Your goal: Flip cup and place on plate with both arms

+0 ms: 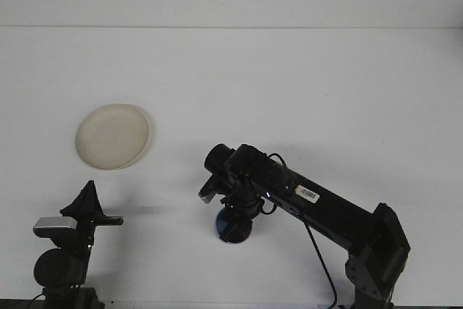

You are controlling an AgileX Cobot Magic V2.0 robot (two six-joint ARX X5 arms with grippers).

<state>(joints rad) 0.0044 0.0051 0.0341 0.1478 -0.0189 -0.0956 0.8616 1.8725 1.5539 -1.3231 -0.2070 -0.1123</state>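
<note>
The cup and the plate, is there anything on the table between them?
No. In the front view, only bare white table lies between the blue cup, held under the right pincer, and the plate.

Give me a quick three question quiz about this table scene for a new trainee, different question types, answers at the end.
1. True or false: the blue cup is on the plate.
2. Which arm has the cup? A) the left B) the right
3. Fill in: the left gripper sits just below the ____.

Key
1. False; the cup is under the right gripper, well apart from the plate.
2. B
3. plate
</note>
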